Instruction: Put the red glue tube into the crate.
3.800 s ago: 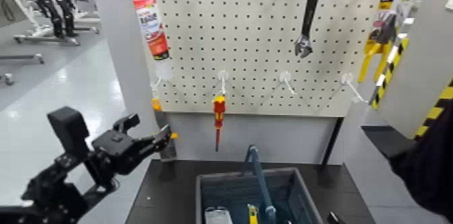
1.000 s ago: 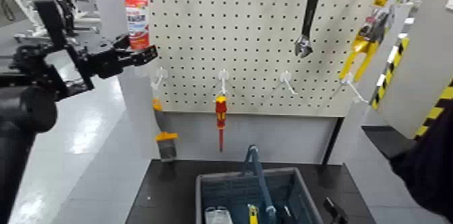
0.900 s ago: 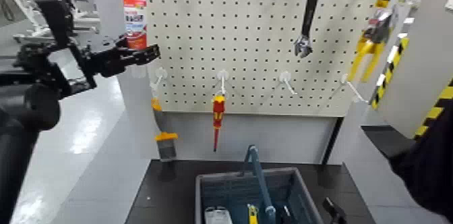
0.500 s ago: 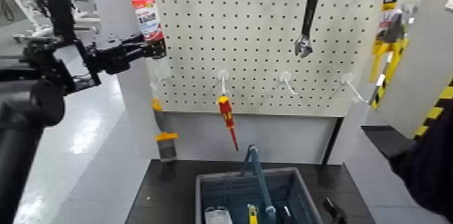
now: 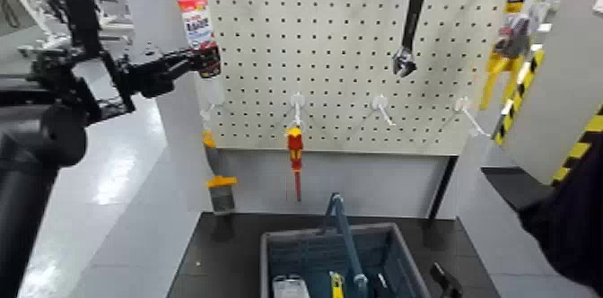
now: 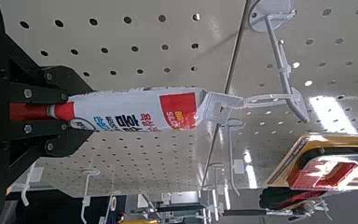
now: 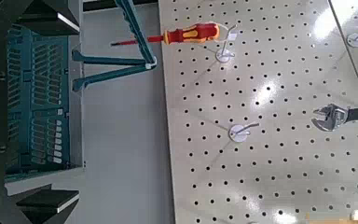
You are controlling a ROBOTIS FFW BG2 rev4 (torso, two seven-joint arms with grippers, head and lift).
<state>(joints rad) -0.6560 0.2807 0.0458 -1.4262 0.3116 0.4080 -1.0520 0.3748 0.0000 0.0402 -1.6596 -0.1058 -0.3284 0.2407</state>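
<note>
One flat white squeeze tube with a red label [image 5: 195, 19] hangs at the cream perforated pegboard's [image 5: 341, 59] left edge, its lower end gripped in the left gripper's [image 5: 208, 62] closed jaws; the lettering is illegible. Below the pegboard sit the dark grey plastic crate [image 5: 267, 261] and right gripper [image 5: 445, 280], jaws open.

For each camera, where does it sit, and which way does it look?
Head: above, looking forward and down at pegboard and crate; shows left arm.
Left wrist: looks along left gripper, shut on glue tube.
Right wrist: past right gripper's fingers toward pegboard, crate.
Head and right wrist share screwdriver.
</note>
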